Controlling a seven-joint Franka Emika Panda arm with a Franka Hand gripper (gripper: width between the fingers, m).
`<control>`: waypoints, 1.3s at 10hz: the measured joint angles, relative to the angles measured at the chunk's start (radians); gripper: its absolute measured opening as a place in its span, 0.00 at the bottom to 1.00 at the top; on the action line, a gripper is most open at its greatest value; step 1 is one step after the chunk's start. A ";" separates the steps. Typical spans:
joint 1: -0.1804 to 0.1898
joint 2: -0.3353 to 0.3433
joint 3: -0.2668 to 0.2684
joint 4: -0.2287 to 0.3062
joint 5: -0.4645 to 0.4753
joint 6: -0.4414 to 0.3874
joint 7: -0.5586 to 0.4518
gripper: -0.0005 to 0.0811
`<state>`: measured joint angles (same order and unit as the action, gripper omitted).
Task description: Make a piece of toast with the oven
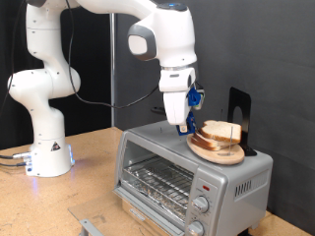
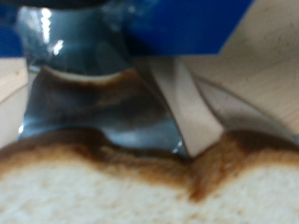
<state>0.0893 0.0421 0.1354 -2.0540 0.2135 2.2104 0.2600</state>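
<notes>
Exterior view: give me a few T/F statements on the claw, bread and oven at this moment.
1. The wooden plate sits on top of the toaster oven. True.
2. The claw is over the oven's top, beside the plate of bread slices. True.
3. The oven door is open. True: the glass door is folded down, with the wire rack visible inside.
4. A slice of bread lies on the wire rack inside. False: the rack looks empty; bread shows only on the plate.
5. The wrist view shows a bread slice with a brown crust close up. True.
</notes>
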 joint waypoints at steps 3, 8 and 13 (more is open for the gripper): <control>-0.007 -0.040 -0.007 -0.038 0.049 0.036 -0.023 0.54; -0.010 -0.125 -0.019 -0.103 0.089 0.080 -0.051 0.53; -0.010 -0.175 -0.019 -0.123 0.107 0.098 -0.065 0.52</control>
<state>0.0795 -0.1333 0.1164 -2.1770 0.3207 2.3087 0.1951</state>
